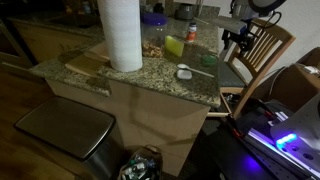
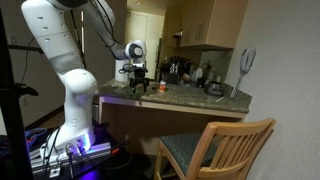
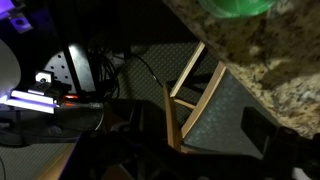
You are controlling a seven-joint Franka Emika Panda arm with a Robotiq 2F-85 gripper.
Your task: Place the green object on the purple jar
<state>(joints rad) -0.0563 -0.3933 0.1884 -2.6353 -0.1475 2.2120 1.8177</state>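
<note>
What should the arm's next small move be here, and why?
The claw hangs at the counter edge above the chair, and the wrist view shows the green object only at its top edge, not yet grasped. So probably ease the claw inward over the counter toward it.

A tall white paper towel roll (image 1: pixel 120 35) stands on a granite bench (image 1: pixel 150 88); a wooden chair (image 1: pixel 262 52) sits beside it.
</note>
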